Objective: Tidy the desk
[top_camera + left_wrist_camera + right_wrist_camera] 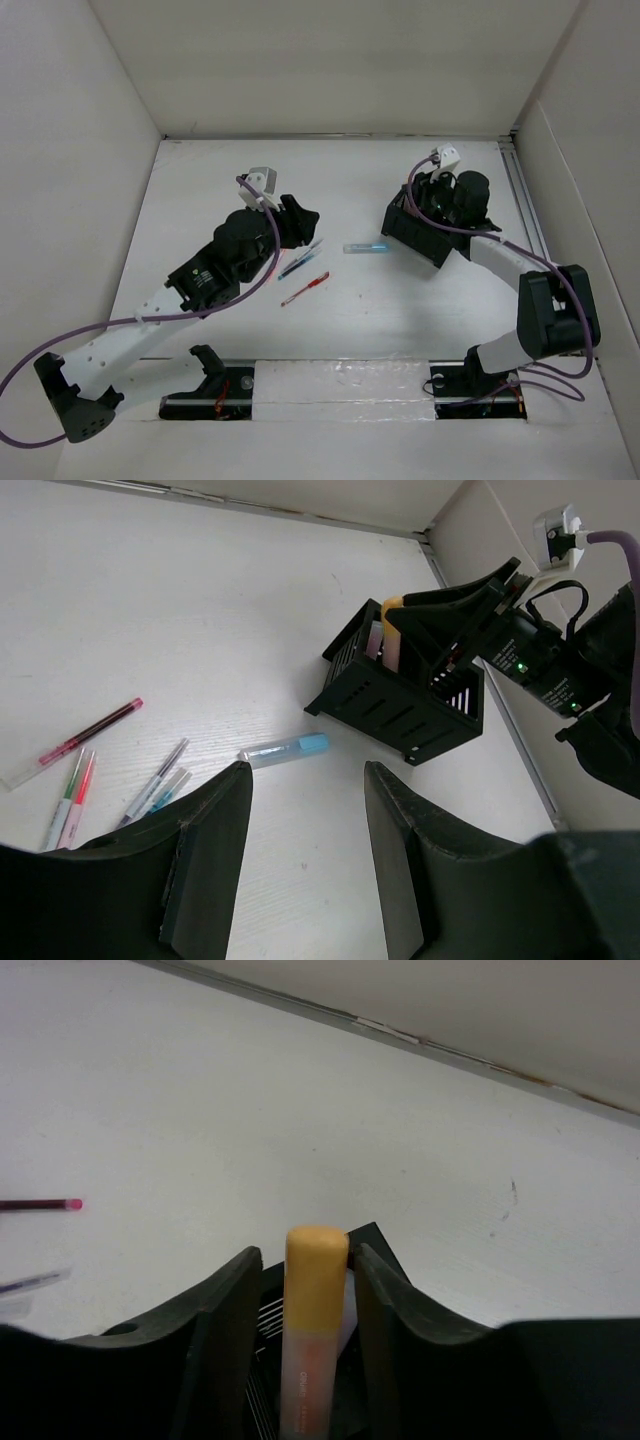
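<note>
The white desk (pixel 400 310) holds a black compartmented organizer (pixel 425 235) at the right. My right gripper (pixel 425 205) hangs over it. In the right wrist view its jaws (pixel 305 1260) stand around an upright orange-capped marker (pixel 315 1290) that sits in the organizer. The right finger touches the cap, and a gap shows on the left. My left gripper (pixel 298 215) is open and empty above the desk. A blue-capped marker (pixel 285 749) lies flat just beyond the fingertips, left of the organizer (pixel 400 695).
A red pen (pixel 305 288) and several thin pens (pixel 300 262) lie loose at mid-desk; in the left wrist view they lie at the left (pixel 155 785). White wall panels (pixel 340 60) enclose the desk on three sides. A rail (pixel 522 190) runs along the right edge.
</note>
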{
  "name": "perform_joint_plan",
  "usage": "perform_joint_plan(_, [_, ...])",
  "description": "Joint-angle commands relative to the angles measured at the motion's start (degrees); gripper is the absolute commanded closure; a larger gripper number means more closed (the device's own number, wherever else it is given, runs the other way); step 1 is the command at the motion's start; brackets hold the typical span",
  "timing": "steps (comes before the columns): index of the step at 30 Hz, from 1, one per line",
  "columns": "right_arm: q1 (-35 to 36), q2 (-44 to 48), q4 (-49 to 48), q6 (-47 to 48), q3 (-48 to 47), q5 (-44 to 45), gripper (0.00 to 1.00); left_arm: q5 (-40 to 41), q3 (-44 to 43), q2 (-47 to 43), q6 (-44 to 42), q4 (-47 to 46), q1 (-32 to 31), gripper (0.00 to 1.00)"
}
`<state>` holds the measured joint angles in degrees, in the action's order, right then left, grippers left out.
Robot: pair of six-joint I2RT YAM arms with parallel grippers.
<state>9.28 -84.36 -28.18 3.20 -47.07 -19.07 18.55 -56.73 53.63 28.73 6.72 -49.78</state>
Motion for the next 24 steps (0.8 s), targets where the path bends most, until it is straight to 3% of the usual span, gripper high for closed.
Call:
perform_joint_plan(1, [0.0,2.2,-4.4,-1.0,-0.4,0.5,0.49,-0.2,-2.7,-0.3,-1.4,-2.1,-0.2,0.56])
perform_joint_plan(5, [0.5,7.0,0.3,1.5,-2.4,2.5,0.37,-1.3,-2.8,0.2,-2.5,-2.2,-0.2,0.56])
perform_joint_plan(8, [2.3,9.4,8.0,4.2,-5.7,4.8,0.39,-1.9,-2.3,0.3,-3.2,-2.5,-0.2,0.55])
perform_joint_plan(12, [7.2,15.2,21.0,8.5,-6.5,9.0,0.91,-3.9,-1.8,2.2,-4.4,-2.9,-0.2,0.49])
perform_joint_plan(15, [10.1,21.6,25.0,8.8,-1.6,10.7,1.0,-7.3,-3.3,5.6,-8.2,-1.7,-0.2,0.47])
perform_joint_plan(20, [10.9,33.0,33.4,8.7,3.6,14.2,0.99,-17.1,-6.6,12.9,-20.4,-0.5,-0.2,0.44])
perform_joint_plan(23, [10.9,38.4,40.8,9.4,1.9,17.0,0.9,-23.4,-8.7,19.6,-25.4,-0.1,-0.2,0.44])
perform_joint_plan(24, [10.2,39.3,44.5,9.5,1.3,17.4,0.8,-24.1,-9.2,23.4,-27.7,-0.5,-0.2,0.44])
